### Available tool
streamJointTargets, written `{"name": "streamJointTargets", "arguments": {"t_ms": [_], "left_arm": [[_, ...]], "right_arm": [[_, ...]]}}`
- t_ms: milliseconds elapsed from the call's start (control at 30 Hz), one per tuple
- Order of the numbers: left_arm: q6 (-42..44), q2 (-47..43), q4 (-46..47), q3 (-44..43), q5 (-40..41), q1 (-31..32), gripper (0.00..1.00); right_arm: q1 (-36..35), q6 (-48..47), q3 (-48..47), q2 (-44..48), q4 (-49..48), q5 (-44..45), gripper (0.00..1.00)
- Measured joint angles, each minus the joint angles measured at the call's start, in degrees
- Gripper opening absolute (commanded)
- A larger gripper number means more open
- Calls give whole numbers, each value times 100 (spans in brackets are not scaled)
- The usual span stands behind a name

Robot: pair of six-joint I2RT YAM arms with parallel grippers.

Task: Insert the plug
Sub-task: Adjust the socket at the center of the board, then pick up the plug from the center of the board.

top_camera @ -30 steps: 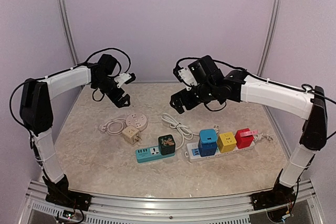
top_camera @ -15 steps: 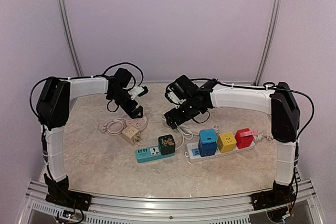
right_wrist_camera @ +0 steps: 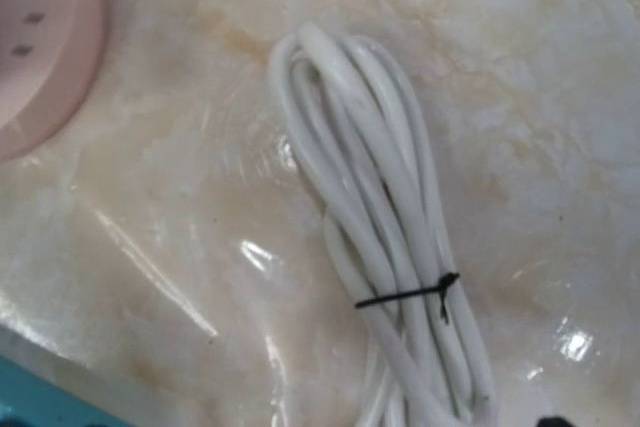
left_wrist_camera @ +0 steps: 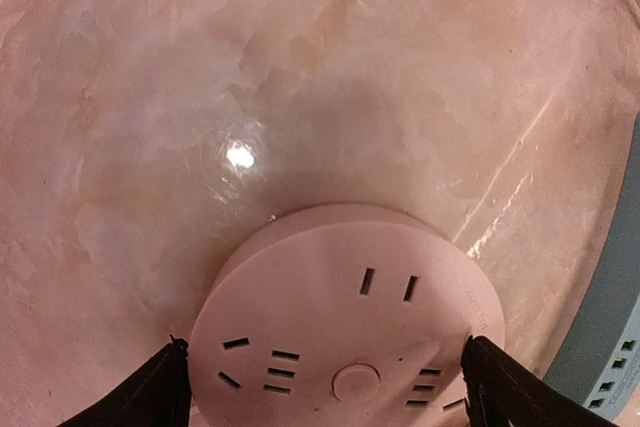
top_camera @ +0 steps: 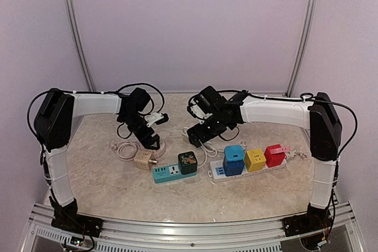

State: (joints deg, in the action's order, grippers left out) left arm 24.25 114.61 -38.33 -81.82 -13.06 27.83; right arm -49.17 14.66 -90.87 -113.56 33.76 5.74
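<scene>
Marbled tabletop (top_camera: 106, 187) fills the scene. Left gripper (left_wrist_camera: 322, 352) gapes wide astride the round pink socket (left_wrist_camera: 340, 287), gripping nothing. Right gripper (top_camera: 196, 138), spread wide, hangs above the tied white cord (right_wrist_camera: 380, 227). Beige cube plug (top_camera: 143, 159) lies just left of the teal strip (top_camera: 164, 173).

A pale, marble-patterned table (top_camera: 106, 187) stands in a booth of plain lilac-grey walls (top_camera: 189, 28), with slanted metal posts (top_camera: 74, 28) at the rear corners. A ribbed aluminium rail (top_camera: 189, 231) edges the near side. A glint of light (left_wrist_camera: 240, 155) shows on the glossy tabletop.
</scene>
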Motion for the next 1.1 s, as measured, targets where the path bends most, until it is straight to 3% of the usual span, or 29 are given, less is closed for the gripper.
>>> {"name": "streamJointTargets", "arguments": {"t_ms": [133, 300, 567, 800, 1100], "left_arm": [[42, -251, -448, 175, 4, 2, 96], [323, -839, -901, 168, -70, -2, 95], [2739, -2428, -1639, 872, -210, 396, 95], [3576, -1707, -1528, 942, 304, 721, 93], [3818, -1587, -1281, 1266, 481, 837, 83]], "right_arm": [[-4, -9, 74, 107, -66, -37, 91], [-39, -59, 109, 216, -114, -35, 91], [-111, -153, 468, 450, -293, 4, 92], [-225, -157, 498, 485, -372, 72, 92], [-297, -179, 634, 632, -378, 166, 92]]}}
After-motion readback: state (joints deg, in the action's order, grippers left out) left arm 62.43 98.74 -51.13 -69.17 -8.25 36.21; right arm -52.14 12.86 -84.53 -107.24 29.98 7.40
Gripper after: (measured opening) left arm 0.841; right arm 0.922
